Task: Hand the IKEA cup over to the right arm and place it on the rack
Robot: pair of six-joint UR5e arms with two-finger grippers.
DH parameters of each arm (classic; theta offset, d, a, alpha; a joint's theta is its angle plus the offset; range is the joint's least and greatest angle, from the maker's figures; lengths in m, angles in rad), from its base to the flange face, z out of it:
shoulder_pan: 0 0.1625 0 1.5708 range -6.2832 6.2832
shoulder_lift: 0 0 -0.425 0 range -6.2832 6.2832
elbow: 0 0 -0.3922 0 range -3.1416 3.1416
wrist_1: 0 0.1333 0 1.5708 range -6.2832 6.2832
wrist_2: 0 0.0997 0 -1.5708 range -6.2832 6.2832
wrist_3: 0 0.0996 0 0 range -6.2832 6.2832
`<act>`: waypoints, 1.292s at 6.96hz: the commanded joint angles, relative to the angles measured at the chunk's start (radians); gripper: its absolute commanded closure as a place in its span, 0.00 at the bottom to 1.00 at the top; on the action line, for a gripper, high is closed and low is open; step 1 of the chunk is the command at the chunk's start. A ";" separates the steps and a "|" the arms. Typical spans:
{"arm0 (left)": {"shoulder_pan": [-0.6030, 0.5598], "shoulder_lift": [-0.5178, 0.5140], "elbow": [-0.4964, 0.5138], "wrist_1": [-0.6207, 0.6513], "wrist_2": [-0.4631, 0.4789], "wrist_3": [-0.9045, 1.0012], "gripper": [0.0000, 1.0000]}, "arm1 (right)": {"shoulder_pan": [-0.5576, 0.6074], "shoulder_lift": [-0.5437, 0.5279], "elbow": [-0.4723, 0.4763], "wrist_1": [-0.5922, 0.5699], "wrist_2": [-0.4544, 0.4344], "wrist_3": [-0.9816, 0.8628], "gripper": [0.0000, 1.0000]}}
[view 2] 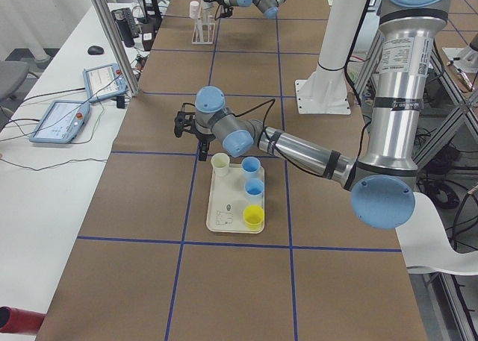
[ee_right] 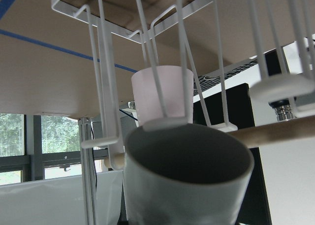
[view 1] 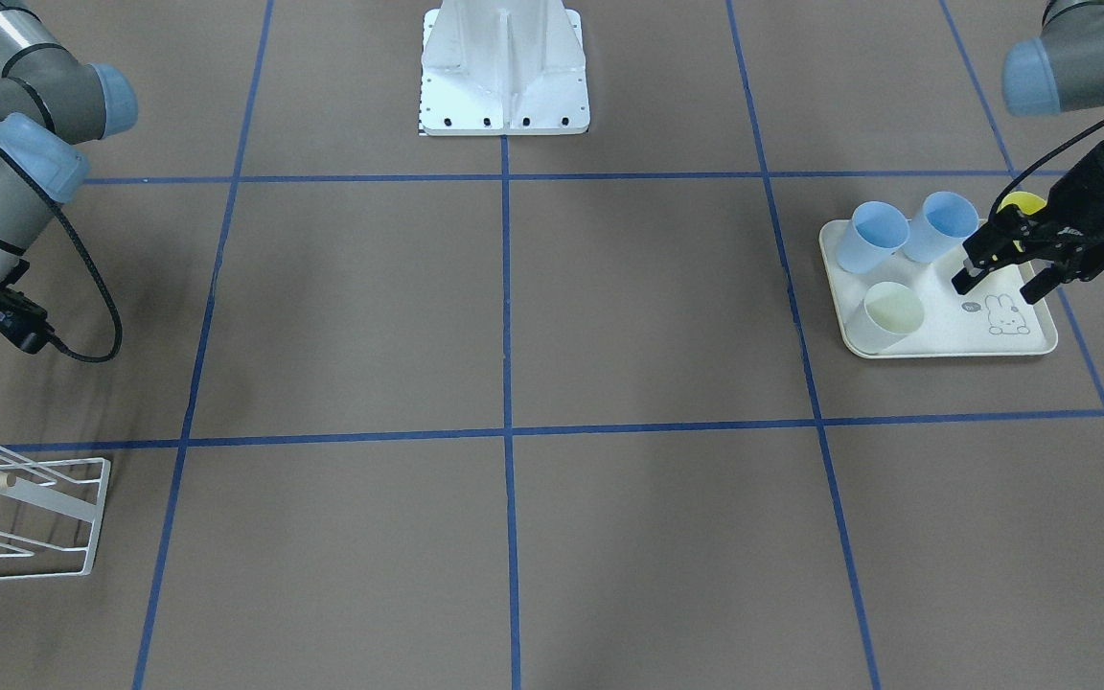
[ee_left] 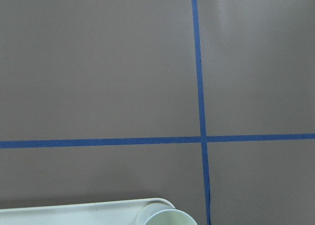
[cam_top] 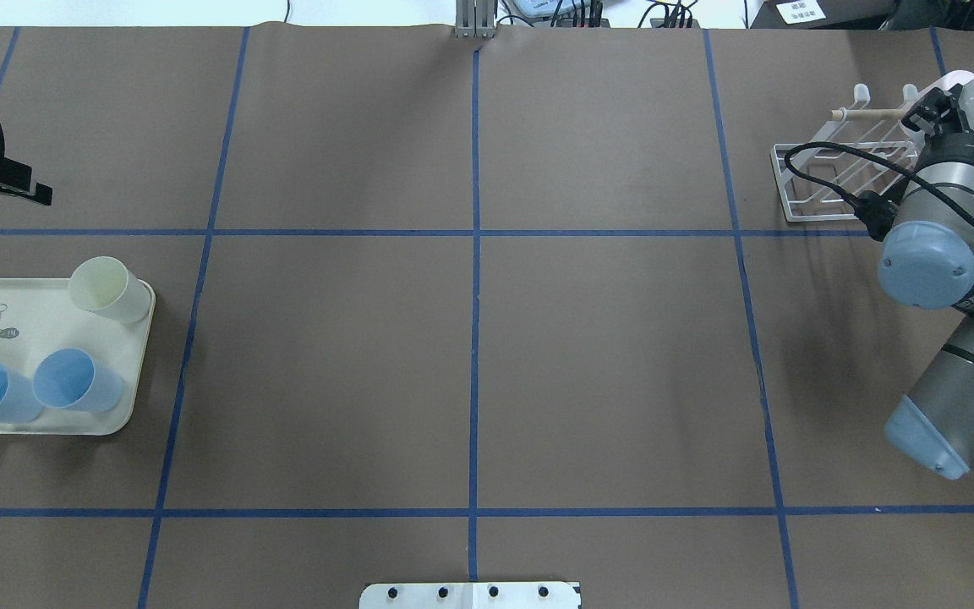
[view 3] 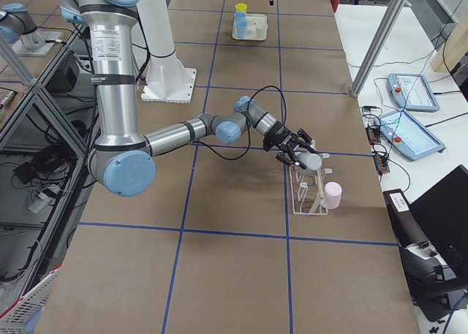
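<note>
Findings, taken from the table end on the robot's right and working away.

1. The white wire rack stands nearest, on the brown-paper table. A pink cup hangs on its outer end. A light wooden dowel runs across the rack's top.

2. The right arm reaches out low over the table to the rack. The right gripper is clamped on the pale grey IKEA cup. The cup is held over the rack's inner end, beside the pink cup. In the wrist view its open mouth faces the wire prongs, with one prong tip at its rim. I cannot tell whether they touch.

3. The white robot pedestal stands at mid-table. Blue tape lines divide the surface into squares.

4. The cream rabbit-print tray lies at the far end. It carries two blue cups, a cream cup and a yellow cup, all upright. The yellow cup is partly hidden in the front view.

5. The left gripper hovers over bare table just off the tray's edge. Its fingers stand apart and hold nothing.
</note>
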 commanded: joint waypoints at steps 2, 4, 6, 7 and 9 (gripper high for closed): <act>0.000 0.000 -0.001 0.000 0.000 0.000 0.00 | -0.013 0.010 -0.027 0.000 -0.007 0.002 0.65; 0.000 0.002 -0.001 0.000 0.000 0.000 0.00 | -0.015 0.025 -0.029 -0.001 -0.007 0.002 0.37; 0.000 0.000 -0.001 0.000 0.000 0.000 0.00 | -0.015 0.034 -0.030 -0.001 -0.005 0.006 0.01; 0.000 0.000 0.002 0.000 0.000 0.000 0.00 | -0.015 0.034 -0.030 -0.001 -0.005 0.006 0.01; 0.000 0.000 0.002 0.000 0.000 0.000 0.00 | -0.013 0.042 -0.021 -0.001 -0.004 0.005 0.01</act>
